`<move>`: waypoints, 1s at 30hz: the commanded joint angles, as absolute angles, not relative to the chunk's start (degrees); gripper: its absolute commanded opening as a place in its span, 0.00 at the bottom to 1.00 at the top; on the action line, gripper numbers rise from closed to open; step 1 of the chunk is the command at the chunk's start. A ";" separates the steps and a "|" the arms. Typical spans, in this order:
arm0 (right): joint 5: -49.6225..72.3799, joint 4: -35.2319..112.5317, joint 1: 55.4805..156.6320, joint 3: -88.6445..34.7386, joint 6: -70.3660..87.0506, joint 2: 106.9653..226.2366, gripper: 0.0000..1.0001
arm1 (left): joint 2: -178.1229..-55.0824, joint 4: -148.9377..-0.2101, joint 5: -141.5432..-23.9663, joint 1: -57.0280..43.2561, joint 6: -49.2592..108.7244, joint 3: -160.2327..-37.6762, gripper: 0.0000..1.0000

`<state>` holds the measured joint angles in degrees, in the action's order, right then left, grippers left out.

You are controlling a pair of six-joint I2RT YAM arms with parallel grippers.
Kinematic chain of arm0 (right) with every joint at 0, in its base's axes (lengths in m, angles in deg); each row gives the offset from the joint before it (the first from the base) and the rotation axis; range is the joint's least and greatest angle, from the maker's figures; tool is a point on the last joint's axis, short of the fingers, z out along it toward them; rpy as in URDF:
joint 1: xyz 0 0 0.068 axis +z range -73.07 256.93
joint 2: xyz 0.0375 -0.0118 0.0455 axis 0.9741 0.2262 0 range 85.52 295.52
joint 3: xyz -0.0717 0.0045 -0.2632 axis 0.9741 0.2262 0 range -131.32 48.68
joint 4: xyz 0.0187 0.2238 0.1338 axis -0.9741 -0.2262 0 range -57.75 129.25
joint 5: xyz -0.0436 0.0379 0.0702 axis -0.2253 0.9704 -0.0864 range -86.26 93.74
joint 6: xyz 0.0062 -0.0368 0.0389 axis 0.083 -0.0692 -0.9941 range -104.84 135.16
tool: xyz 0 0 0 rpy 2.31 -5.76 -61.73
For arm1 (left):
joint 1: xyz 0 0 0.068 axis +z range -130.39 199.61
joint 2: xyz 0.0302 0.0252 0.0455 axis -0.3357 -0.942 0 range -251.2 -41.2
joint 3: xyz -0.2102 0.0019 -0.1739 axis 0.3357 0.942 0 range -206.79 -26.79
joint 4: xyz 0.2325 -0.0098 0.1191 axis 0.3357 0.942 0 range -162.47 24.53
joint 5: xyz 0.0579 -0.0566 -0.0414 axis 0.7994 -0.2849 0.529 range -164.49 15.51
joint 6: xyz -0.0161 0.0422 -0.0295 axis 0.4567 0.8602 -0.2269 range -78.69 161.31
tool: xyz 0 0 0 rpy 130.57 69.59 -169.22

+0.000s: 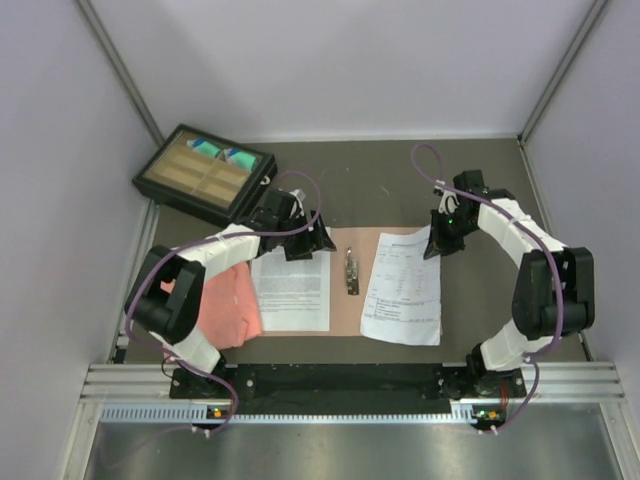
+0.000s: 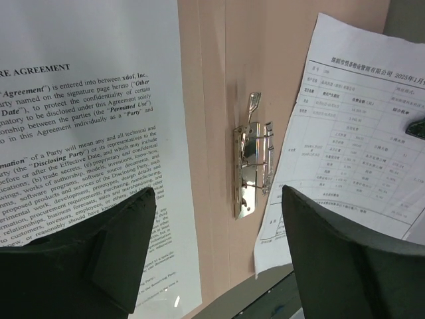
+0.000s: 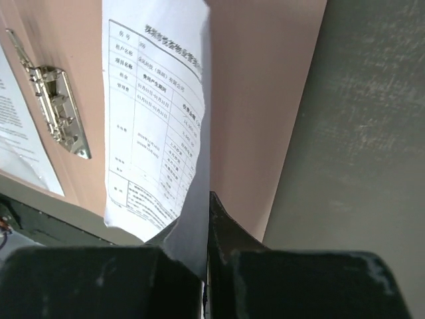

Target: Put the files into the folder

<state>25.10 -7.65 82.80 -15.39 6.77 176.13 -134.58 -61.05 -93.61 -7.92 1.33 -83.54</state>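
- At the middle of the dark desk (image 1: 380,190), a salmon-pink card folder (image 1: 345,315) lies open.
- White dense-text sheet (image 1: 291,290) rests on its left half; left fingers (image 1: 305,243) hang spread above its far edge, empty.
- White table-layout sheet (image 1: 402,290) lies askew on the right half, far edge pinched by closed right fingers (image 1: 438,243); seating it seems underway, squaring then release next.
- Silver clip (image 1: 351,272): latch state unclear.

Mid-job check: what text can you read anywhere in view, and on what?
"RE AGREEMENT": heading, cut off at the left, on the text sheet.
"Disclosing Party", "Permitted Use": in that sheet's body; the rest is cut off or too small.
"2025": top right of the table sheet; its other characters are blurred.
Clip: no text.
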 commanded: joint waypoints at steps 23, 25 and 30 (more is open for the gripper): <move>38.17 5.76 80.89 -15.39 7.60 180.27 0.00 | -150.88 -70.27 -98.22 -10.09 -12.30 -84.43 0.77; 39.59 5.41 80.36 -15.39 8.12 180.62 0.00 | -151.67 -69.49 -97.87 -10.09 -11.95 -85.40 0.77; 37.22 3.12 80.01 -16.45 9.27 183.52 0.00 | -151.24 -67.73 -96.29 -10.09 -10.81 -86.90 0.77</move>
